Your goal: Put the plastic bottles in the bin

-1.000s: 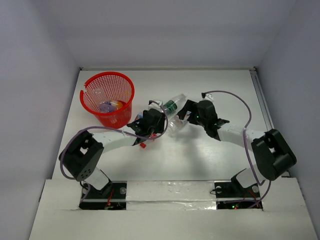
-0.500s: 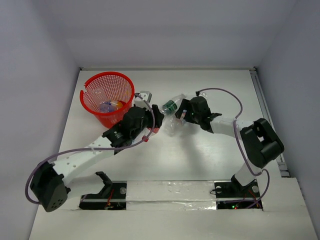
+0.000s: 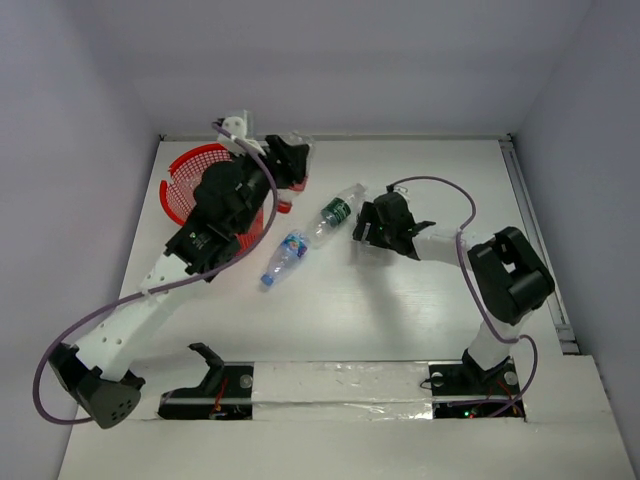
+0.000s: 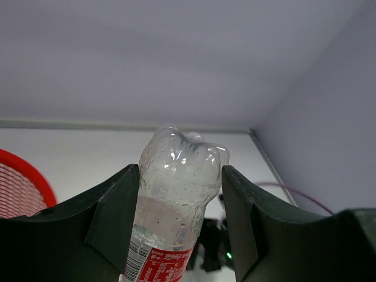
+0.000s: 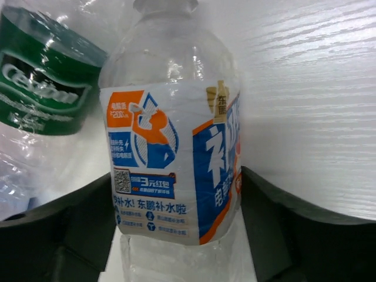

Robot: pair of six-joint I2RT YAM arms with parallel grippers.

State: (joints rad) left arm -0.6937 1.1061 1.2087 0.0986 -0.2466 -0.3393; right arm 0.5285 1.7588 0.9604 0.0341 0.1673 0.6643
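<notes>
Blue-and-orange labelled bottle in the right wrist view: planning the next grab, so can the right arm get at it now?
Likely yes: the right gripper straddles the blue-and-orange bottle, nothing between. The green-label bottle lies beside it, outside the fingers.

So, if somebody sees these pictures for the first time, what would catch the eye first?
The left fingers hold a clear plastic bottle with a red-and-white label up in the air, beside the round red mesh basket at the far left. Near the middle of the white table, the right fingers sit on either side of a clear bottle with a blue-and-orange label, and a green-labelled clear bottle lies next to it.
</notes>
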